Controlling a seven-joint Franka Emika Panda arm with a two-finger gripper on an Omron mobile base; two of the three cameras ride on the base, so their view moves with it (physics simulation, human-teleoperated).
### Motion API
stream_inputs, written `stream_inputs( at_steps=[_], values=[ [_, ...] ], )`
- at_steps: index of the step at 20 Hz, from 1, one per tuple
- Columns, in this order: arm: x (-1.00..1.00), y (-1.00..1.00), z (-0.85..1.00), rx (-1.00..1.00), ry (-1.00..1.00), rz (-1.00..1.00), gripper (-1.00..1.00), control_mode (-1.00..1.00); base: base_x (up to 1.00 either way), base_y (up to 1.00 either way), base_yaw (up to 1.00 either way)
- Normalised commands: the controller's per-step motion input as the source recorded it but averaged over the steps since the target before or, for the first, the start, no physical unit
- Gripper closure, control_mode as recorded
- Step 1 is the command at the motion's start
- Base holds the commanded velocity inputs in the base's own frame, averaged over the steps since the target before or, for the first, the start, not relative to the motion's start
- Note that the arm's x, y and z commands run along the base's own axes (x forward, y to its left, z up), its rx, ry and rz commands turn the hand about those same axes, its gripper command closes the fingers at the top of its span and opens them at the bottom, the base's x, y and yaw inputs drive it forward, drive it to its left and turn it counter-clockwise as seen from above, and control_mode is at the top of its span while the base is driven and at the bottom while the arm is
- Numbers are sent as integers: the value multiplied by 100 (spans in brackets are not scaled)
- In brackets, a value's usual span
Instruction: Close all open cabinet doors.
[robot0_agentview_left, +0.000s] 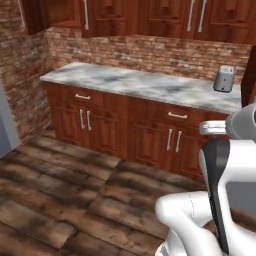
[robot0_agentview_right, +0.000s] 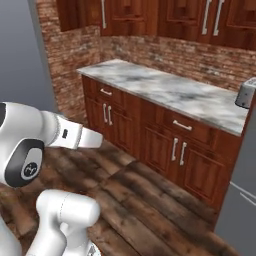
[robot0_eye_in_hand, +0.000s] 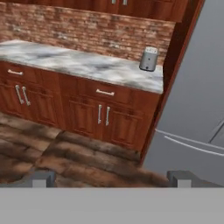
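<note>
The cabinet doors (robot0_agentview_left: 150, 15) run in a reddish-brown row above the brick backsplash, and only their lower parts with grey bar handles (robot0_agentview_left: 191, 15) show. At the far left one door (robot0_agentview_left: 32, 15) seems to stand swung out from the row, towards the brick side wall. The same doors (robot0_agentview_right: 185, 15) cross the top of the right base view, and their bottom edges (robot0_eye_in_hand: 144, 8) top the hand view. My gripper (robot0_eye_in_hand: 111, 179) is open with nothing between its fingertips (robot0_eye_in_hand: 41, 178). It is well back from the counter, over the wooden floor.
A marble counter (robot0_agentview_left: 125, 82) tops base cabinets with short handles and drawers. A grey toaster-like appliance (robot0_eye_in_hand: 148, 59) stands at the counter's right end. A grey fridge (robot0_eye_in_hand: 192, 109) rises just right of it. A brick wall (robot0_agentview_left: 20, 75) closes the left side.
</note>
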Motion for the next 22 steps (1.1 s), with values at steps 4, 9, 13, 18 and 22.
stream_inputs(
  at_steps=[4,9,13,18,22],
  values=[
    [0,0,0,0,0,0,-100,100,100,50,-32],
    [0,0,0,0,0,0,-100,100,100,67,-31],
    [0,0,0,0,0,0,-100,100,97,74,-29],
    [0,0,0,0,0,0,-100,100,73,85,-28],
    [0,0,0,0,0,0,-100,100,45,88,-28]
  ],
)
